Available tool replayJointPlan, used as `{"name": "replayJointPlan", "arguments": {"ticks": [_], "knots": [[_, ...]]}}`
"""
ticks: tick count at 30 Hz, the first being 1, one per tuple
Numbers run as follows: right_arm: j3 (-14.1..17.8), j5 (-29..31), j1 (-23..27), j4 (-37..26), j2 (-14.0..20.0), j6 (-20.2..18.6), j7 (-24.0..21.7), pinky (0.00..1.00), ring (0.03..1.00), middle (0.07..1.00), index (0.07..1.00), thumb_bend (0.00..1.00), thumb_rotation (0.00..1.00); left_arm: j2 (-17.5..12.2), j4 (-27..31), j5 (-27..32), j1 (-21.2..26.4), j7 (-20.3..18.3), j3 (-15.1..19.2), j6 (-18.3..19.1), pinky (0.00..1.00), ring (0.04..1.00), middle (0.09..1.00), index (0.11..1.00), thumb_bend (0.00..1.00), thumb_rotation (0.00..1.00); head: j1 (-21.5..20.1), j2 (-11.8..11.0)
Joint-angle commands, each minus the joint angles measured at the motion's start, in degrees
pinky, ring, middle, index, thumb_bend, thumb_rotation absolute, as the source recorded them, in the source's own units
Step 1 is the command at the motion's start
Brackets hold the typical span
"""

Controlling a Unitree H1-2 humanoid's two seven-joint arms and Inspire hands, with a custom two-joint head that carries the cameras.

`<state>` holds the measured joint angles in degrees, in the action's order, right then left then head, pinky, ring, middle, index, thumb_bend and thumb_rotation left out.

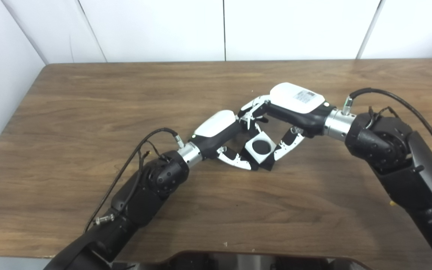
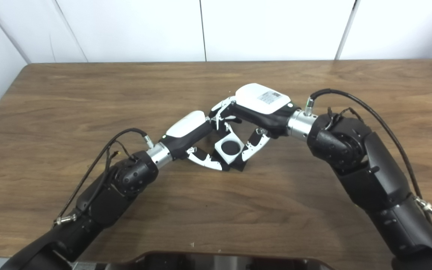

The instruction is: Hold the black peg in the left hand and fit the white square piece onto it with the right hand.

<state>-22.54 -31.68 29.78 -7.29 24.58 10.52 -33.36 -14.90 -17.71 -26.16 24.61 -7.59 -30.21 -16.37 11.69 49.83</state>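
White plastic with a round black centre, the square piece [image 1: 261,148] sits at the middle of the wooden table [image 1: 88,112], tipped so its face looks up toward the cameras, and both hands meet around it. The left hand [image 1: 219,137] reaches it from the left, its thumb lying under the piece's lower-left edge and its fingers curled in behind the upper-left corner. The right hand [image 1: 289,108] arches over from the right, fingers bent down behind the piece and its thumb [image 1: 287,144] pressing the right edge, so the piece is pinched between thumb and fingers. The black disc filling the hole is most likely the peg [image 1: 261,146] seen end-on (its shaft is hidden behind the piece, so I cannot tell how the left fingers hold it). Just below the piece, dark blocks touch the table, perhaps the peg's base. Each hand takes its own side, which probably keeps peg and hole in line while the piece is pushed on. The fit is not done yet.
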Motion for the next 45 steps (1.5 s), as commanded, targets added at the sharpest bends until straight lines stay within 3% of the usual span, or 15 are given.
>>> {"name": "replayJointPlan", "arguments": {"ticks": [1,6,12,13,14,19,37,45], "knots": [[-0.7,0.1,0.7,0.1,0.1,1.4,0.0,0.73,0.813,0.784,0.48,0.52,0.14,0.6,-2.4,-3.5,-3.4,-6.4,-3.7,5.0,0.8,0.938,0.881,0.492,0.52,0.07,0.0,0.1],[-1.5,-1.7,0.3,0.8,1.2,1.8,-0.1,0.73,0.813,0.789,0.481,0.52,0.14,0.5,-2.5,-3.3,-3.4,-6.2,-3.6,4.7,0.8,0.939,0.881,0.492,0.52,0.07,0.0,0.2],[-2.3,-3.0,0.3,0.0,2.5,-1.7,-3.0,0.76,0.839,0.827,0.496,0.52,0.15,0.3,-2.1,-3.5,-3.5,-6.4,-3.6,5.2,0.79,0.942,0.882,0.492,0.52,0.07,-0.1,0.3],[-2.3,-3.0,0.3,-0.1,2.6,-2.1,-3.3,0.76,0.844,0.836,0.619,0.7,0.19,0.3,-2.1,-3.5,-3.4,-6.3,-3.7,5.2,0.79,0.94,0.881,0.492,0.52,0.07,-0.2,0.3],[-2.3,-3.1,0.3,-0.2,2.8,-2.3,-3.5,0.76,0.846,0.842,0.672,0.77,0.21,0.2,-2.2,-3.5,-3.4,-6.3,-3.7,5.1,0.79,0.939,0.88,0.492,0.52,0.07,-0.2,0.3],[-2.5,-3.4,0.5,-0.3,3.5,-2.7,-3.8,0.76,0.85,0.86,0.775,0.87,0.26,0.1,-1.9,-3.5,-3.4,-6.4,-3.8,5.4,0.79,0.935,0.877,0.492,0.52,0.07,-0.1,0.3],[-2.0,-3.3,1.1,-0.6,3.7,-4.0,-4.8,0.79,0.87,0.874,0.813,0.9,0.27,-0.1,-2.3,-3.3,-3.6,-5.9,-3.9,4.8,0.8,0.934,0.875,0.492,0.52,0.07,-0.6,0.3],[-0.5,-3.2,2.2,-1.0,3.9,-4.1,-4.0,0.76,0.858,0.87,0.809,0.9,0.26,-0.5,-2.6,-3.4,-3.9,-5.4,-3.8,4.0,0.77,0.927,0.87,0.492,0.52,0.07,-2.9,-0.5]]}}
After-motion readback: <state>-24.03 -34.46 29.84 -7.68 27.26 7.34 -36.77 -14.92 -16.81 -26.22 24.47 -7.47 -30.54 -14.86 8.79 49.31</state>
